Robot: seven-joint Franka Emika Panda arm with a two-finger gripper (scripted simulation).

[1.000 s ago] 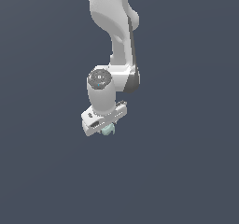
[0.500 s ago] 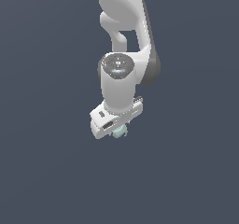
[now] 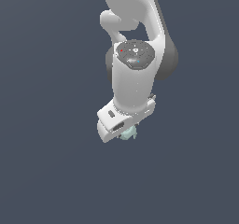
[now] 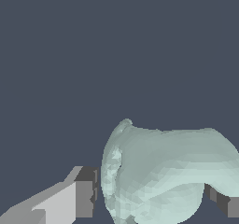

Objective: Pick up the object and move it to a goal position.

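We see the end effector (image 3: 125,133) clamped on the object (image 3: 128,133), just below frame centre.
Since earlier, the arm has swung nearer and looms larger.

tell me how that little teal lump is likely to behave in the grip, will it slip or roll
The object looks rigid: it keeps a bumpy, rounded outline between the fingers, so it probably will not squash. Its curved, uneven surface may give the flat pads little contact, so it could twist or slip. It is far smaller than the gripper, so likely light, and it might roll once released.
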